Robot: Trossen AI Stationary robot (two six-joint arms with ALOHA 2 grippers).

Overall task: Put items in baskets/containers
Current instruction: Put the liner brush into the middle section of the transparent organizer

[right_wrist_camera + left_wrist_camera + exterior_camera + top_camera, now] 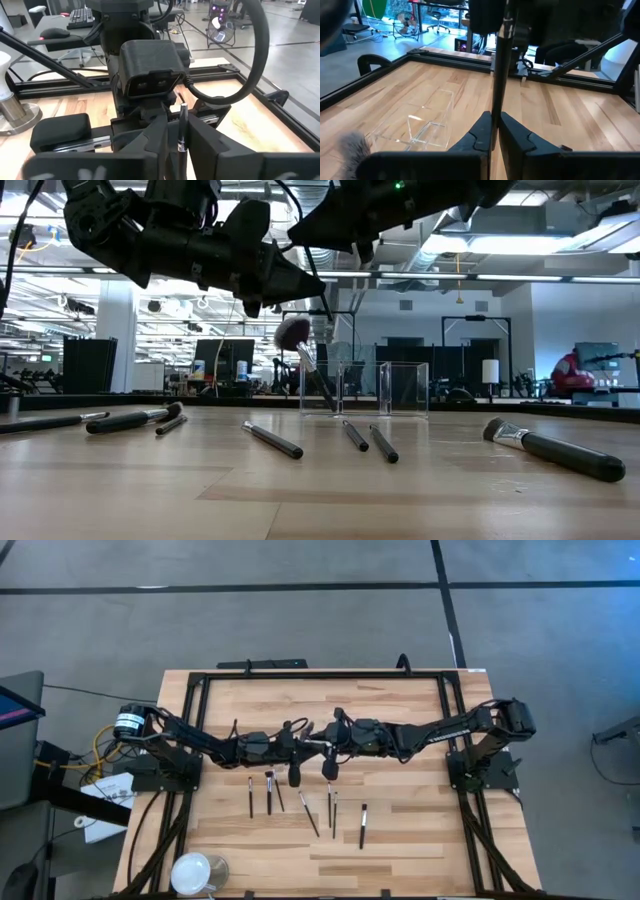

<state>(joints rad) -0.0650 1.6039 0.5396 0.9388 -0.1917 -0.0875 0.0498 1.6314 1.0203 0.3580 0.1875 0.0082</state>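
low and left wrist views show tray (385, 388).

Two black jointed arms (200, 740) with black cables

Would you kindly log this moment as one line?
left gripper: jaws shut on brush, raised | right gripper: at same brush | clear tray: nearby | other brushes: loose on table

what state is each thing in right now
left tool, shut on the held brush, mid-table
right tool, at that brush's other end, grip unclear
held brush, off the table, between both tools
fluffy brush, tilted head up by the clear tray
clear tray, upright on the table
other brushes, lying flat, loose
white lamp, upright near the table's edge
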